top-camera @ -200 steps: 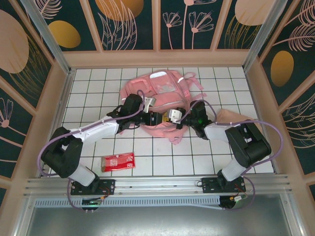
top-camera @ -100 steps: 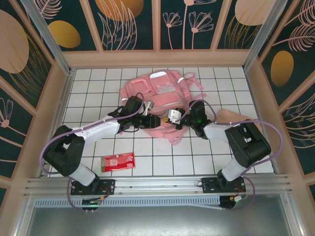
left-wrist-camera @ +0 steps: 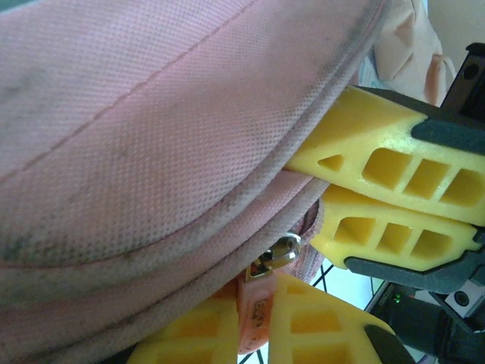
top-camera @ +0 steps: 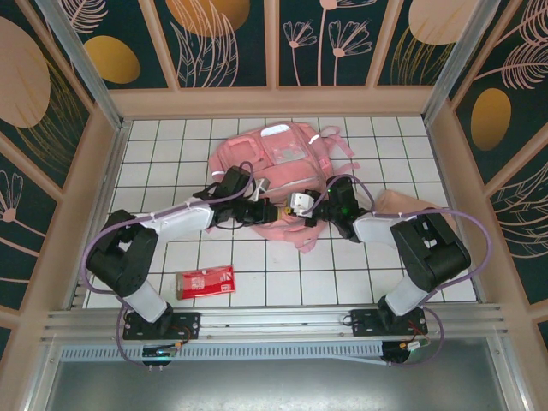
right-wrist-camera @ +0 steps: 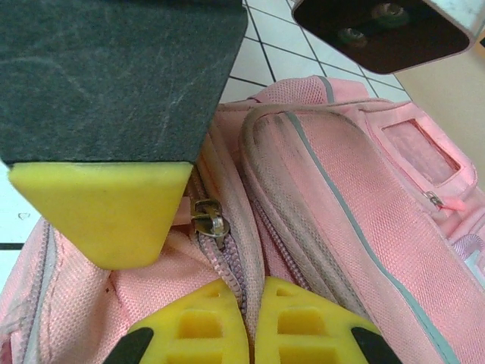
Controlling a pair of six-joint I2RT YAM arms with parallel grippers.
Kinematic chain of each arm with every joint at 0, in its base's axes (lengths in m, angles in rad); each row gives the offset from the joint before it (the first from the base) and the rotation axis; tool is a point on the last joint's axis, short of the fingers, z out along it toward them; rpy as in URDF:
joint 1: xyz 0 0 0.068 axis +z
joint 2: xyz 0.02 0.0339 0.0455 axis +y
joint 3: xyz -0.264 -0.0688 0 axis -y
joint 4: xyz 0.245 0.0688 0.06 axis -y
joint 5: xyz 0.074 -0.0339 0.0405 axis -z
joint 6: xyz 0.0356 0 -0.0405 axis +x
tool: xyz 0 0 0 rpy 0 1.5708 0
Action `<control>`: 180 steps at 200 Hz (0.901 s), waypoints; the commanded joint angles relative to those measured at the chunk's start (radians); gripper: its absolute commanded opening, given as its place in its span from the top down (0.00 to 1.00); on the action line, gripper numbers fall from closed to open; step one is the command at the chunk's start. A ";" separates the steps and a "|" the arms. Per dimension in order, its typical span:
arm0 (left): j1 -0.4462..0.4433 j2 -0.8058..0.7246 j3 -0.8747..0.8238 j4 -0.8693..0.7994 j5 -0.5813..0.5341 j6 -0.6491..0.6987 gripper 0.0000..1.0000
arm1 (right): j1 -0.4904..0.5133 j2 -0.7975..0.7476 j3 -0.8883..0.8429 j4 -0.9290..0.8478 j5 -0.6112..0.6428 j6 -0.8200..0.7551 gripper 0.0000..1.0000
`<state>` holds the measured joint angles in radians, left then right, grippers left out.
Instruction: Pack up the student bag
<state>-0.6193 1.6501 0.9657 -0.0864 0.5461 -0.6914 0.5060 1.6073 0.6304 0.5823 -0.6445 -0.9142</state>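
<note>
The bag lies flat toward the back middle of the surface, its near edge between the two arms. The left end effector is pressed together on the pink zip pull that hangs from the metal slider. The right end effector is pressed together on the fabric edge beside the zip, just next to the left one.

The risks, as I judge them:
- The pull is a thin, soft tab, so a tug at a bad angle may slip it free.
- The slider may jam on the folded seam.
- If the right grip gives, the whole bag drags instead of opening.
- The end effectors sit so close that they could knock together.

The left wrist view makes plain the tab caught between the fingers. The top view adds the layout: a red packet near the left arm, well apart from the bag, and a pouch to the right.
</note>
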 commanded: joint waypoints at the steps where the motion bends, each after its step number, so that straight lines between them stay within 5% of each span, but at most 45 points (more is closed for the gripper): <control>1: 0.037 -0.019 0.040 -0.047 -0.029 0.052 1.00 | 0.016 -0.019 0.031 -0.006 -0.010 -0.037 1.00; 67: 0.110 -0.067 0.060 -0.289 -0.126 0.542 1.00 | -0.009 -0.031 0.012 -0.166 0.056 -0.203 1.00; 92: 0.112 -0.106 0.023 -0.306 -0.258 0.723 1.00 | -0.022 -0.044 0.007 -0.165 0.052 -0.200 1.00; 104: 0.115 -0.105 0.015 -0.302 -0.271 0.768 1.00 | -0.024 -0.054 -0.004 -0.117 0.040 -0.166 1.00; 144: 0.116 -0.087 -0.049 -0.234 -0.074 0.901 1.00 | -0.023 -0.076 0.005 -0.062 -0.010 -0.120 1.00; 180: 0.148 -0.050 -0.038 -0.234 -0.271 0.848 1.00 | -0.027 -0.079 0.003 -0.079 0.016 -0.142 1.00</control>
<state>-0.5484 1.5688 0.9497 -0.2119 0.5186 0.1490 0.5190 1.5791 0.6403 0.5030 -0.6525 -1.0641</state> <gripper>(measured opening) 0.017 0.049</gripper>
